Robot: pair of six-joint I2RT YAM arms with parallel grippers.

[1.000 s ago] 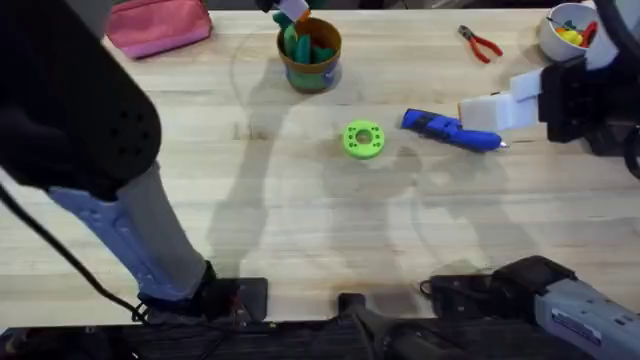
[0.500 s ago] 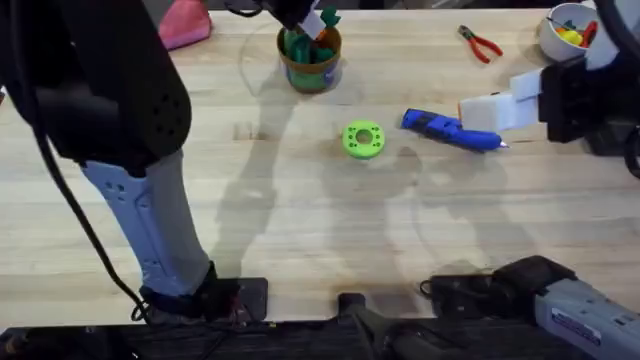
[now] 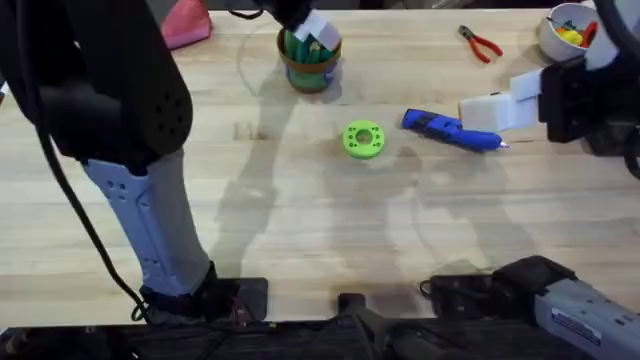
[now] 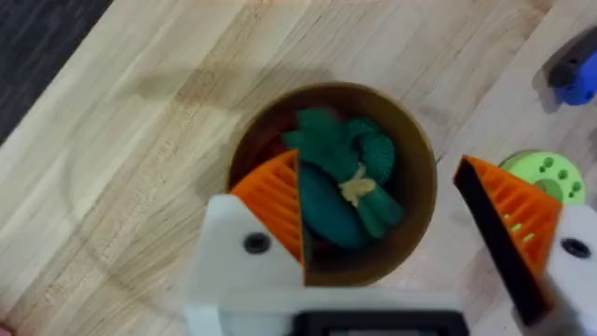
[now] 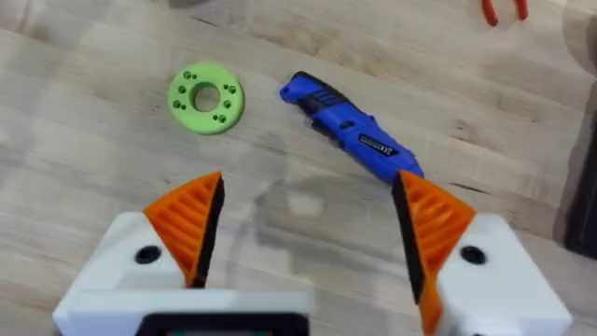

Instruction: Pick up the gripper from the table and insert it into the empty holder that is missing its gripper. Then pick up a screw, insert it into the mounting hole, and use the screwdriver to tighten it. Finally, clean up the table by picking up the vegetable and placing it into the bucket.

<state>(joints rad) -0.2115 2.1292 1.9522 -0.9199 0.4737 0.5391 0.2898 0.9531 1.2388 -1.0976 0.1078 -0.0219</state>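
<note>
1. The left gripper (image 4: pixel 382 224) hung over the bucket (image 4: pixel 415 224) near the bench's far edge, jaws wide and empty.
2. The vegetable (image 4: pixel 345 182) lay inside the bucket.
3. The right gripper (image 5: pixel 303 229) hovered, jaws wide, near the right edge above the screwdriver (image 5: pixel 350 126), beside the green disc (image 5: pixel 206 97).

Overhead and right wrist share the screwdriver (image 3: pixel 452 131).

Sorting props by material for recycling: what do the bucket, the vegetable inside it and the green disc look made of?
Bucket: likely matte plastic, brown rim and inside, blue-green patterned outer wall. Vegetable: looks soft, perhaps felt or rubbery toy, dull surface, yellowish tie. Green disc: probably printed plastic, flat bright colour, neat holes.
</note>
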